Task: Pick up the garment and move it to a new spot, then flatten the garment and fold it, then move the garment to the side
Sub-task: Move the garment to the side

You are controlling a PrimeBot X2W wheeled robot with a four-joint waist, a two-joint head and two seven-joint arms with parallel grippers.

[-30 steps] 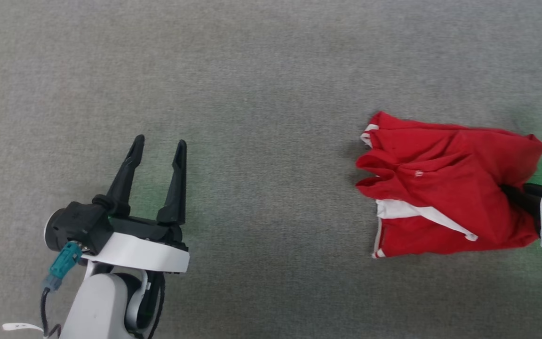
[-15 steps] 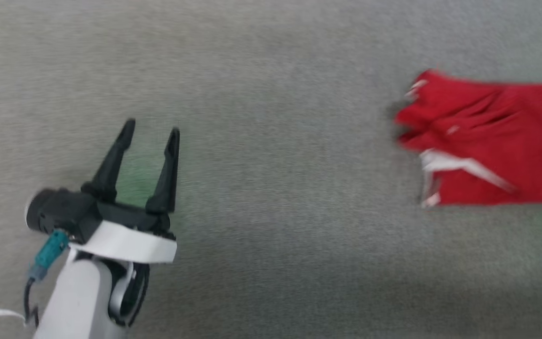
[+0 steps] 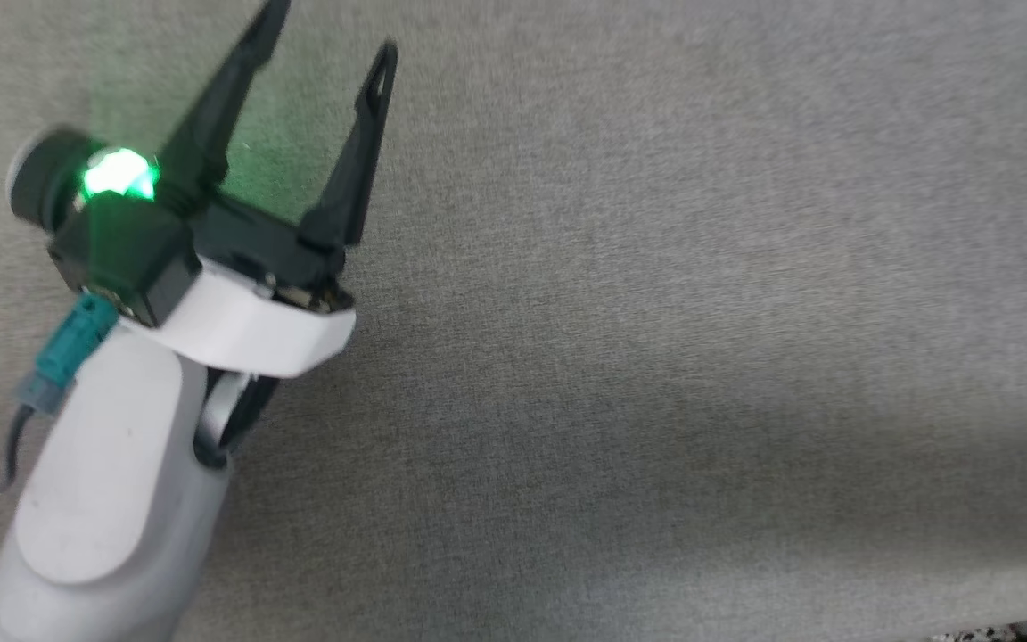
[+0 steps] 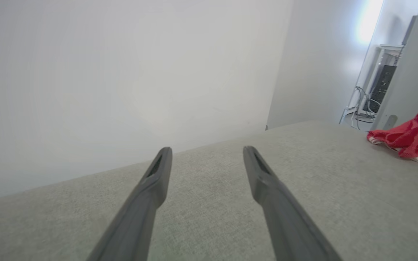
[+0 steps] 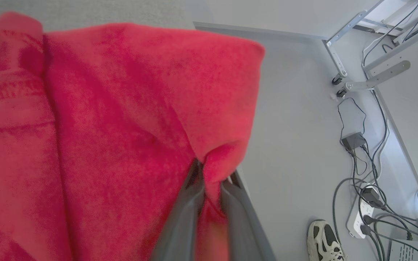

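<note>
The garment [image 5: 96,119] is red soft cloth, and in the right wrist view it hangs bunched in front of the camera. My right gripper [image 5: 214,174] is shut on a pinched fold of it, above the table's edge. In the left wrist view part of the garment [image 4: 410,136] shows at the far right over the grey tabletop [image 4: 212,224], with a red-and-white stripe band at its lower edge. My left gripper [image 3: 326,22] stands open over the grey tabletop [image 3: 656,312] at the upper left of the head view, nothing between its fingers [image 4: 158,174], far from the garment.
Past the table's edge, the right wrist view looks down on a pale floor with cables and a power strip [image 5: 361,214], a metal frame [image 5: 368,76] and a person's shoe [image 5: 325,241]. A white wall [image 4: 122,72] rises behind the table.
The head camera has swung, so the garment has left the head view. My right gripper has closed on the red cloth and lifted it. The left gripper stays open.
</note>
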